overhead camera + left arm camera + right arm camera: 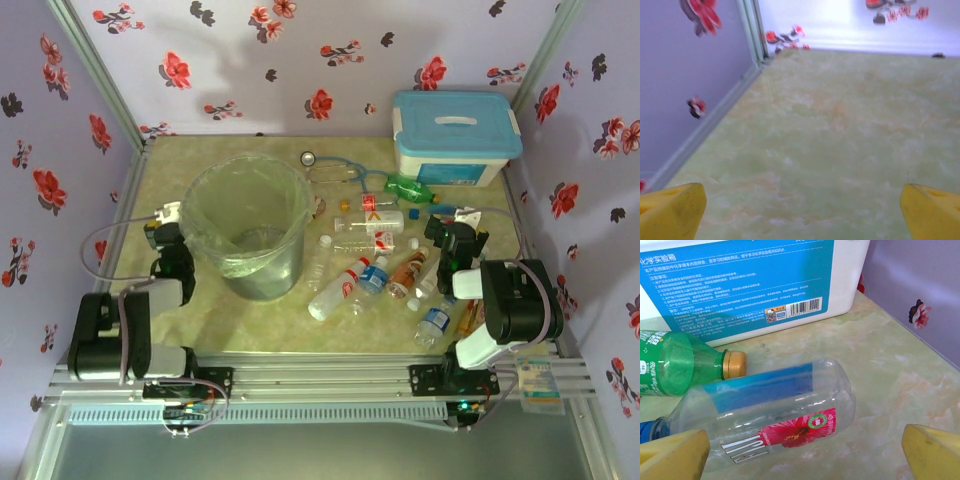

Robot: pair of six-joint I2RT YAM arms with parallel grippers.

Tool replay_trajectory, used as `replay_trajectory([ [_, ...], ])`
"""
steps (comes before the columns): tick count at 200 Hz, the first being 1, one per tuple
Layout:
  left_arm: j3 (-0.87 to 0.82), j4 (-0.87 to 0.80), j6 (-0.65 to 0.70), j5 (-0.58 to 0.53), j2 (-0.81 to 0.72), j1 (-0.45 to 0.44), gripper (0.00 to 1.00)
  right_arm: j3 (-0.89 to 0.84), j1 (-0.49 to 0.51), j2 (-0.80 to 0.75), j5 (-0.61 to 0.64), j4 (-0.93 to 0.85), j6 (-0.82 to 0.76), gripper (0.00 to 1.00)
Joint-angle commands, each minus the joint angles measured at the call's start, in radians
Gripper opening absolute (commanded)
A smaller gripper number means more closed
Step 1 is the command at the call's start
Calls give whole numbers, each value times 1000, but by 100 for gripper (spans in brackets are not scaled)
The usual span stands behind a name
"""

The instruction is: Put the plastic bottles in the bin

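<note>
The bin (290,232), a translucent grey bucket lined with a clear bag, stands left of centre. Several plastic bottles lie to its right: a clear one with a red label (338,290), a blue-labelled one (435,322), an amber-brown one (405,272) and a green one (408,187). My right gripper (455,240) is open. In the right wrist view it (805,455) hovers over a clear bottle with blue label and red flower (775,410); the green bottle (680,362) lies just behind. My left gripper (165,225) (802,212) is open over bare table, left of the bin.
A white box with a light-blue lid (455,135) (755,285) stands at the back right, close behind the green bottle. A stethoscope (335,165) lies behind the bin. Floral walls enclose the table (830,125) on three sides.
</note>
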Motion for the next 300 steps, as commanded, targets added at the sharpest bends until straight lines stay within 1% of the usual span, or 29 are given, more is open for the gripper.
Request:
replay_trajectory([
  [1,-9,-179,-26,-87,-124,7,100,19,-7,-33,-3,-32,-9,99],
  [7,-5,-244,-43,-108,-177,10,100,35,-8,-54,-34,-100,-5,99],
  [17,4,-353,-89,-137,-281,8,100,40,-1,-66,-32,-82,-28,99],
  [21,9,-396,-110,-148,-321,8,100,52,1,-88,-24,-121,-30,99],
  [31,20,-490,-153,-156,-414,8,100,103,2,-157,-18,-289,-17,99],
  [41,41,-590,-194,-159,-497,8,100,149,3,-228,-15,-421,-3,99],
  [49,63,-664,-213,-162,-547,8,100,188,4,-279,26,-517,10,99],
  [63,115,-794,-243,-175,-606,8,100,305,4,-355,59,-799,74,99],
  [82,229,-996,-290,-184,-641,8,100,493,-10,-400,97,-1235,226,99],
  [83,238,-1007,-292,-183,-642,8,100,493,-10,-400,97,-1235,226,99],
  [90,296,-1084,-310,-184,-637,10,100,582,-30,-399,70,-1405,274,99],
  [94,331,-1128,-319,-185,-633,10,100,606,-38,-396,59,-1461,288,99],
  [96,350,-1150,-324,-186,-628,9,100,630,-47,-393,49,-1523,298,99],
  [102,410,-1211,-335,-182,-613,7,100,685,-63,-384,34,-1617,322,99],
  [106,454,-1256,-341,-176,-602,7,100,722,-81,-374,17,-1715,344,99],
  [114,541,-1338,-349,-164,-572,8,100,770,-103,-362,-3,-1814,357,99],
  [118,583,-1375,-355,-157,-557,9,100,785,-112,-362,-39,-1871,361,99],
  [128,687,-1449,-363,-128,-520,8,100,786,-125,-374,-43,-1936,366,99],
  [144,829,-1534,-366,-51,-457,8,99,746,-172,-388,-32,-1977,370,99],
  [164,988,-1635,-361,82,-357,8,99,691,-246,-382,-127,-2012,369,99],
  [180,1088,-1724,-349,166,-285,9,99,651,-252,-397,-165,-2024,391,98],
  [194,1140,-1762,-331,207,-246,9,99,621,-253,-408,-174,-2035,403,97],
  [212,1170,-1784,-314,253,-214,9,99,579,-270,-408,-158,-2031,399,95],
  [220,1176,-1790,-310,271,-202,9,99,557,-286,-407,-171,-2012,395,93],
  [236,1175,-1791,-310,308,-181,9,99,512,-314,-407,-224,-1959,386,91],
  [255,1160,-1779,-312,325,-175,10,98,468,-319,-413,-336,-1871,366,86],
  [284,1135,-1752,-321,325,-193,9,98,482,-320,-437,-367,-1810,349,85],
  [300,1118,-1737,-328,323,-198,10,97,515,-319,-401,-373,-1809,335,85],
])
